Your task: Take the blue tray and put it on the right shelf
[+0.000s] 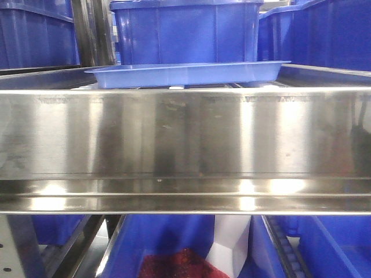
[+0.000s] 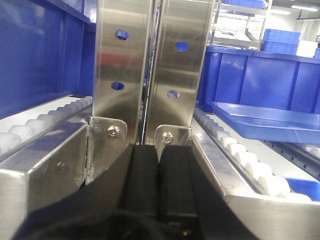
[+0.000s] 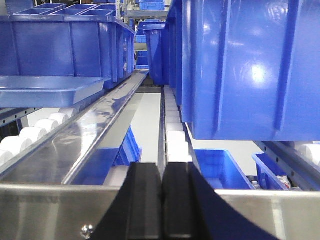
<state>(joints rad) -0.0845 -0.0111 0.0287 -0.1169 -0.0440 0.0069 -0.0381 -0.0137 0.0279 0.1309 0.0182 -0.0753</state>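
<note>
1. Closest to us is the wide shiny front lip of the right shelf [image 1: 185, 139].
2. The left gripper [image 2: 159, 180] has its two black fingers pressed together, holding nothing, right in front of two metal posts [image 2: 150, 65].
3. The right gripper [image 3: 162, 200] is closed and empty too, at the shelf edge.
4. Next, the blue tray [image 1: 188, 73] sits flat on white rollers [image 2: 250, 165], up on the shelf.
5. Farthest back stand big dark blue bins [image 1: 185, 29].
</note>
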